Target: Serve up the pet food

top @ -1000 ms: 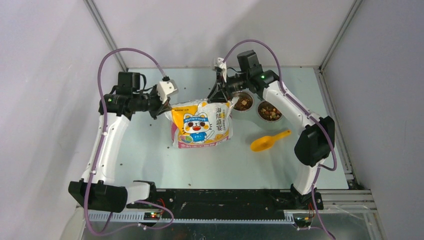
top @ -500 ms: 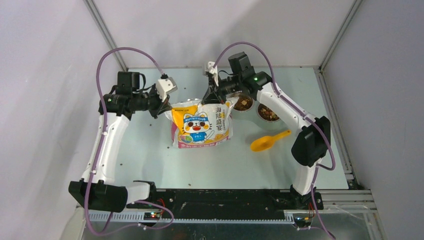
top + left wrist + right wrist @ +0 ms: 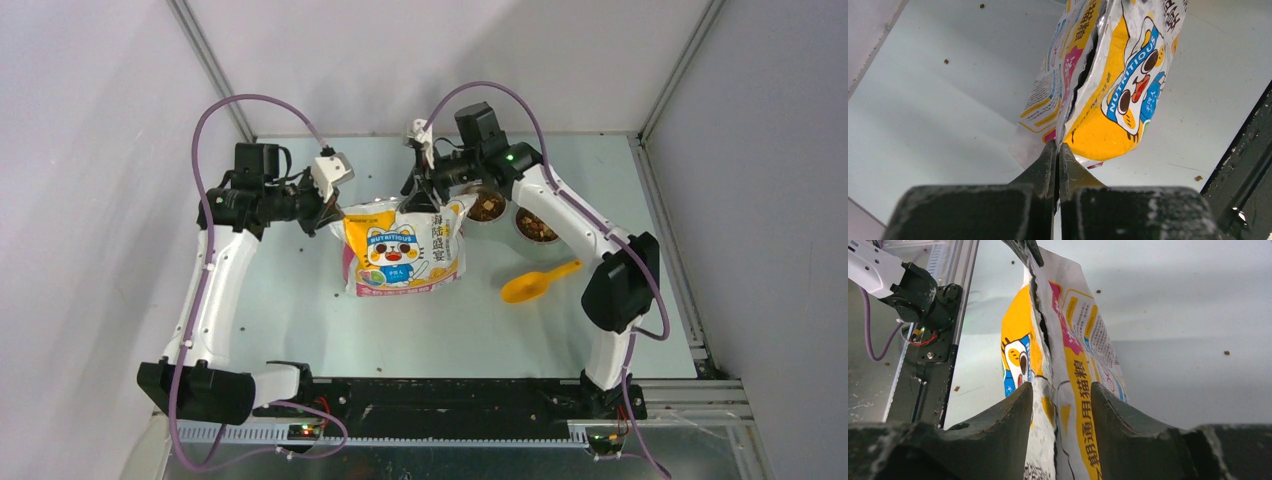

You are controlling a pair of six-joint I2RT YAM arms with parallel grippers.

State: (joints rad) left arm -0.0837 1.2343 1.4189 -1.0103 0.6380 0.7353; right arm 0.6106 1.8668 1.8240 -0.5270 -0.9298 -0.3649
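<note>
Jaws of the left gripper are pressed flat together on the left top corner of the single bag. The jaws of the right gripper stand parted astride the bag's top edge toward its right corner, with the split mouth running up between the two fingers. Pet food fills two round bowls set side by side just right of the bag's top corner, a few loose pellets lie on the table around the bag, and one yellow scoop lies right of the bag's lower corner.
</note>
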